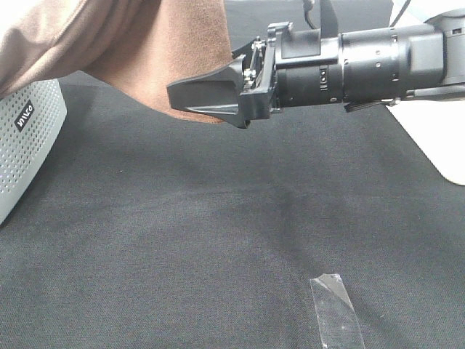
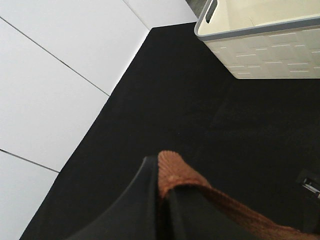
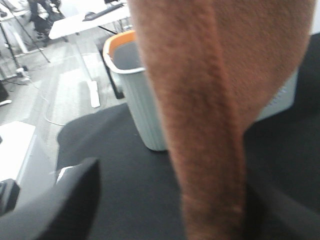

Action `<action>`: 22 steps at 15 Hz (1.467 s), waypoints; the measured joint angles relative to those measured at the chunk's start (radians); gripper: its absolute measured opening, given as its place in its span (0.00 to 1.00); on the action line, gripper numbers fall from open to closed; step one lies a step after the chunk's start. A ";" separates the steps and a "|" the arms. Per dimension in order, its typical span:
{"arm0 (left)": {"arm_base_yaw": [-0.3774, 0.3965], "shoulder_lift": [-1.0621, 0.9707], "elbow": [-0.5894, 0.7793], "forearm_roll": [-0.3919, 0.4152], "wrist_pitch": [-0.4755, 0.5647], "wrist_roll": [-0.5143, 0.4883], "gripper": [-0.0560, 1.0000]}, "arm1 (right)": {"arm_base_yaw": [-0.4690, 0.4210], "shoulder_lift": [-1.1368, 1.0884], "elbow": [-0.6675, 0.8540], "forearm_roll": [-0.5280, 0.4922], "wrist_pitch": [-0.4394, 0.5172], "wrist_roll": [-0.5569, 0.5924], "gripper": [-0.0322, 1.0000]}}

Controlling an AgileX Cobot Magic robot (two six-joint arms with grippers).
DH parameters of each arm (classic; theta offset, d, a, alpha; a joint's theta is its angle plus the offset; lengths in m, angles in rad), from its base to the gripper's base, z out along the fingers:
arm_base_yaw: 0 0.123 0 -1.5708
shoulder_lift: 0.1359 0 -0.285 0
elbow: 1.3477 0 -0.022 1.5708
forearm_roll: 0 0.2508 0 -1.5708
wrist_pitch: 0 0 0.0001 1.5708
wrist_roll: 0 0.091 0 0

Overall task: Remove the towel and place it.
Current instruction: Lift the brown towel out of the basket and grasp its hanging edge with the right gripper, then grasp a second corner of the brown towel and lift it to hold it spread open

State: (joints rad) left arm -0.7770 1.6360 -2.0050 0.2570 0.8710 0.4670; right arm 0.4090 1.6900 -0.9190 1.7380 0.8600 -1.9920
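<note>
While the large brown plush towel (image 1: 145, 51) hangs lifted above the black cloth-covered table (image 1: 218, 218), it fills the upper left of the high view and droops in a rounded fold behind the right gripper (image 1: 174, 94). That gripper reaches in sideways from the right on its black cylindrical arm. In the right wrist view a long fold of the towel (image 3: 210, 100) drops between the jaws. They stand apart, and one black finger (image 3: 55, 210) is clear of the cloth, with table showing between them.

The left gripper (image 2: 161, 172) shows only in its own wrist view. Its jaws are pressed together on a stitched edge of the towel (image 2: 230, 205), which sticks up a little past the tips and trails away along the finger.

A pale grey perforated box (image 1: 22, 138) sits at the left edge of the table, partly under the hanging cloth. A strip of clear tape (image 1: 336, 314) lies flat near the front of the table. A white plastic basket with a block-pattern wall and grey rim (image 2: 265, 50) stands on the table. A grey round bin with an orange rim (image 3: 137, 95) stands beyond the towel.
</note>
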 joint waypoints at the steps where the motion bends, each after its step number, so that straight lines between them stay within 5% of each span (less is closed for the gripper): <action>1: 0.000 0.000 0.000 0.004 0.000 0.000 0.06 | 0.000 0.000 0.000 -0.001 -0.027 0.017 0.58; 5: 0.000 0.000 0.000 0.007 0.000 -0.001 0.06 | 0.000 0.000 0.000 -0.001 -0.053 0.024 0.07; 8: 0.000 0.000 0.000 0.007 0.002 -0.001 0.06 | 0.000 0.000 0.000 0.001 -0.046 0.048 0.03; 12: 0.000 0.000 0.000 0.007 0.004 -0.001 0.06 | 0.000 -0.005 -0.039 -0.067 -0.073 0.280 0.03; 15: 0.001 0.007 0.000 0.016 -0.003 -0.037 0.06 | 0.000 -0.067 -0.218 -0.430 -0.146 0.749 0.03; 16: 0.001 0.013 0.000 0.021 -0.024 -0.045 0.06 | 0.000 -0.093 -0.358 -0.701 -0.125 1.052 0.03; 17: 0.001 0.017 0.000 0.027 -0.056 -0.048 0.06 | 0.000 -0.097 -0.420 -0.815 -0.108 1.156 0.03; 18: 0.009 0.017 0.000 0.034 -0.099 -0.048 0.06 | 0.000 -0.099 -0.623 -1.116 -0.034 1.401 0.03; 20: 0.063 0.017 0.000 0.027 -0.196 -0.080 0.06 | 0.000 -0.096 -0.851 -1.413 0.081 1.573 0.03; 22: 0.124 0.018 0.000 -0.014 -0.274 -0.101 0.06 | 0.000 -0.073 -1.036 -1.540 0.142 1.618 0.03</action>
State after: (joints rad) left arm -0.6530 1.6540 -2.0050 0.2430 0.5970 0.3660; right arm 0.4090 1.6170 -1.9550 0.1980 1.0020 -0.3740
